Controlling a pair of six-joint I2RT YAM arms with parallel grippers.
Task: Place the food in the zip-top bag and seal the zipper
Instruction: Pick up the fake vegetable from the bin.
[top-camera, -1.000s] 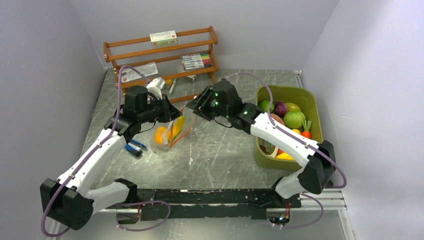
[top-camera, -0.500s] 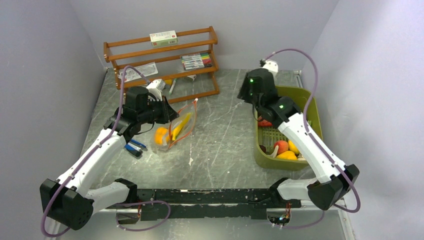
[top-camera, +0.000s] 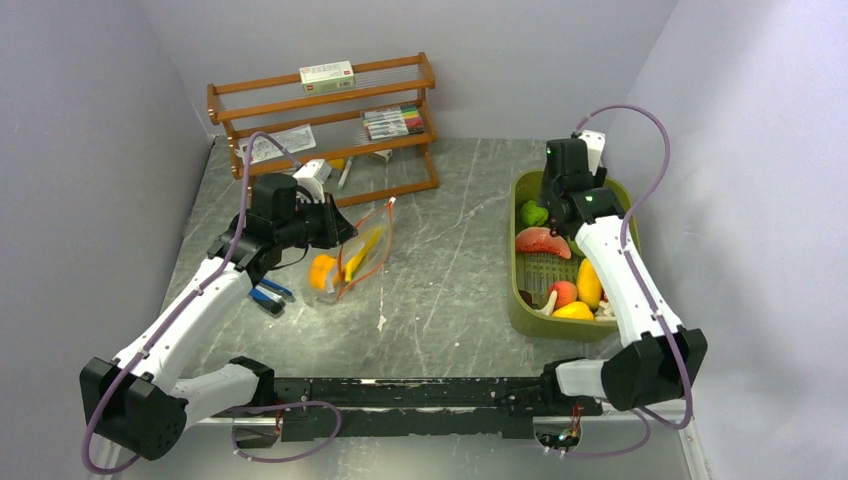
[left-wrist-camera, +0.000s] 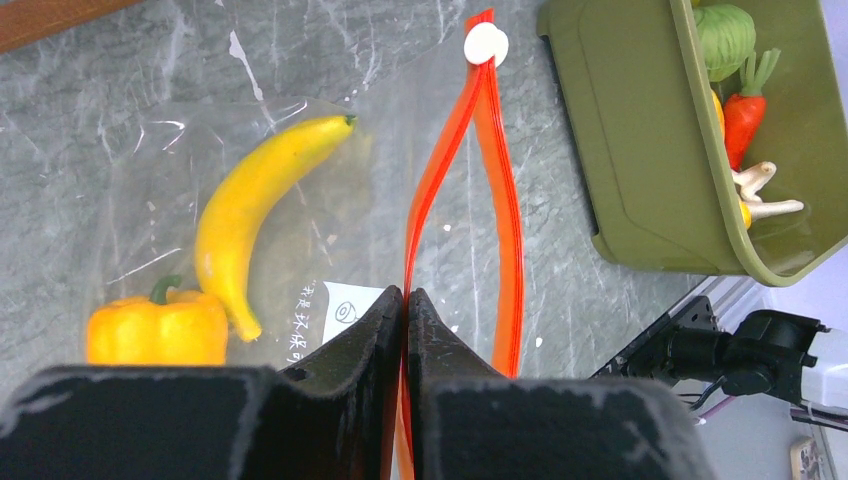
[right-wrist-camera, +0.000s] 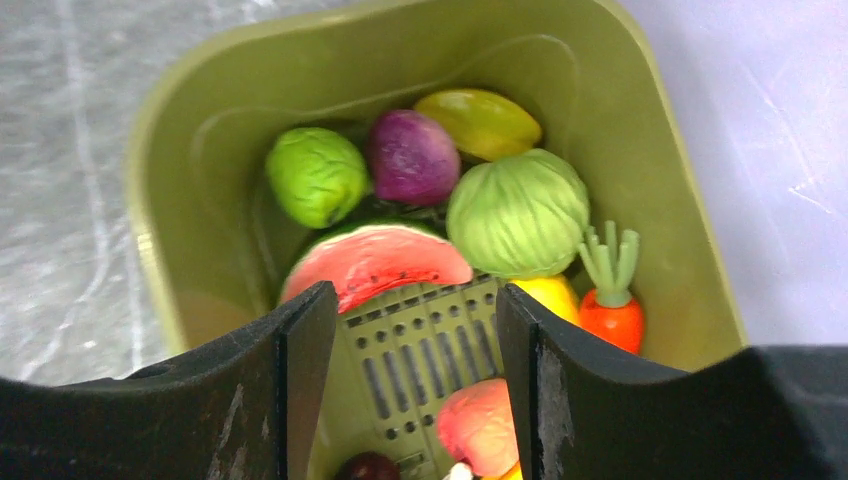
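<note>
The clear zip-top bag (top-camera: 345, 265) lies on the table left of centre, with a yellow banana (left-wrist-camera: 245, 215) and an orange-yellow pepper (left-wrist-camera: 155, 330) inside. Its red-orange zipper (left-wrist-camera: 511, 300) stands open in two strips that meet at a white slider (left-wrist-camera: 486, 44). My left gripper (left-wrist-camera: 405, 295) is shut on the near zipper strip; it also shows in the top view (top-camera: 340, 228). My right gripper (right-wrist-camera: 415, 300) is open and empty above the olive bin (right-wrist-camera: 150, 250), over a watermelon slice (right-wrist-camera: 375, 262), a green cabbage (right-wrist-camera: 517, 212), a purple piece (right-wrist-camera: 412, 157) and a carrot (right-wrist-camera: 612, 310).
The bin (top-camera: 515, 300) stands at the right of the table. A wooden rack (top-camera: 320, 110) with marker pens (top-camera: 392, 122) and a box (top-camera: 327, 75) stands at the back left. A blue item (top-camera: 268, 295) lies beside the left arm.
My right arm has swung away from the bag to the right and now hangs over the far end of the bin. The left gripper and the bag have not moved.
</note>
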